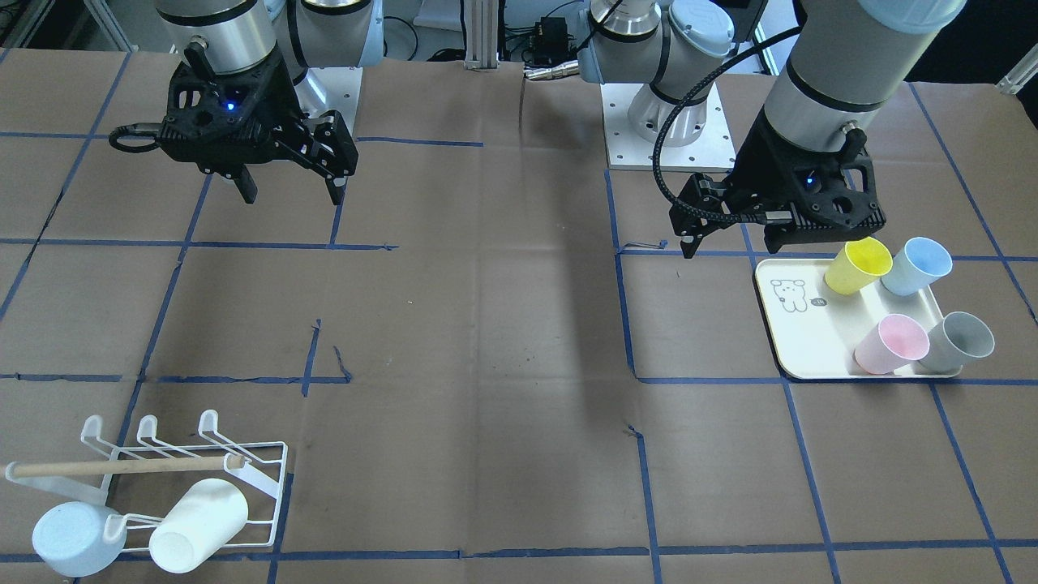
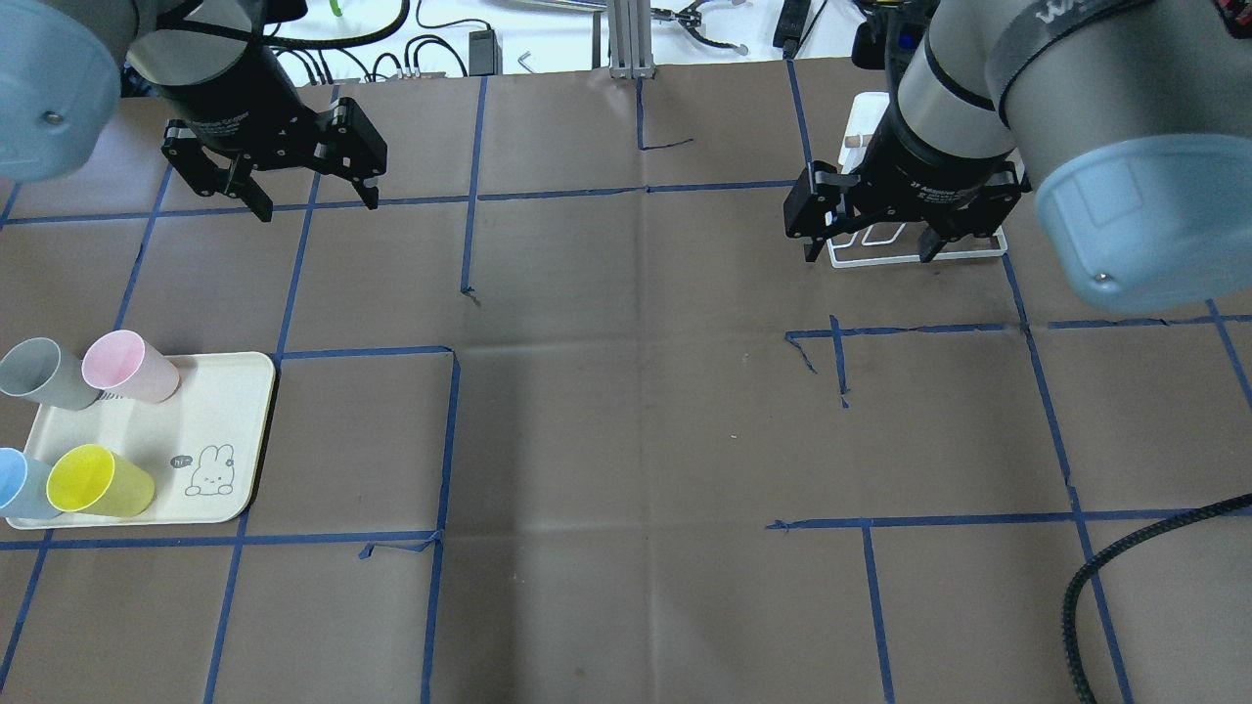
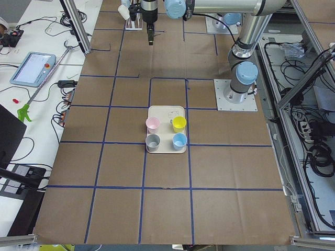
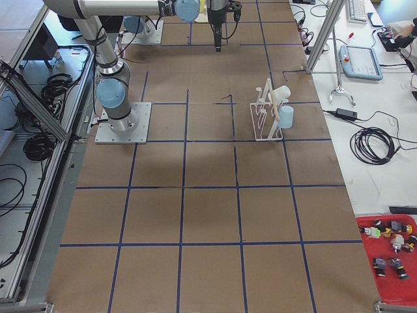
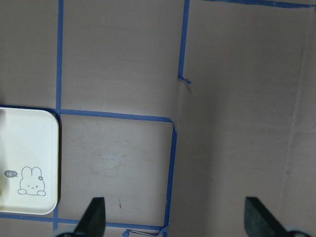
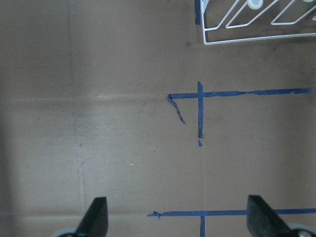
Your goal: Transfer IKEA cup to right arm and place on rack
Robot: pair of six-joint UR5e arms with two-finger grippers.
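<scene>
Overhead exterior and both wrist cameras agree as we look in on the two arms. The left gripper (image 2: 317,203) hangs above the table (image 2: 626,440) with its jaws spread wide and nothing between them. The right gripper (image 2: 871,252) hangs the same way, wide apart and empty.

From the left wrist we see two black fingertips (image 5: 94,217) far apart over brown paper and blue tape lines (image 5: 170,158). One corner of the cream tray (image 5: 29,148), with its bunny drawing (image 5: 30,181), sits at that picture's left edge. From the right wrist we see a corner of the white wire rack (image 6: 256,41) at upper right, apart from the fingers.

Outward from the left gripper, we find the tray on the robot's left side of the table. It carries four cups standing mouth up: a yellow cup (image 2: 98,481), a blue cup (image 2: 20,484), a pink cup (image 2: 127,367) and a grey cup (image 2: 39,372). No gripper touches any of them.

On the robot's right side, toward the operators' edge, stands the rack with a light wooden dowel (image 1: 122,467) across it. In the overhead view the right gripper hangs in front of it and hides part of it. A white cup (image 1: 199,527) and a pale blue cup (image 1: 73,539) hang tilted on its prongs.
</scene>
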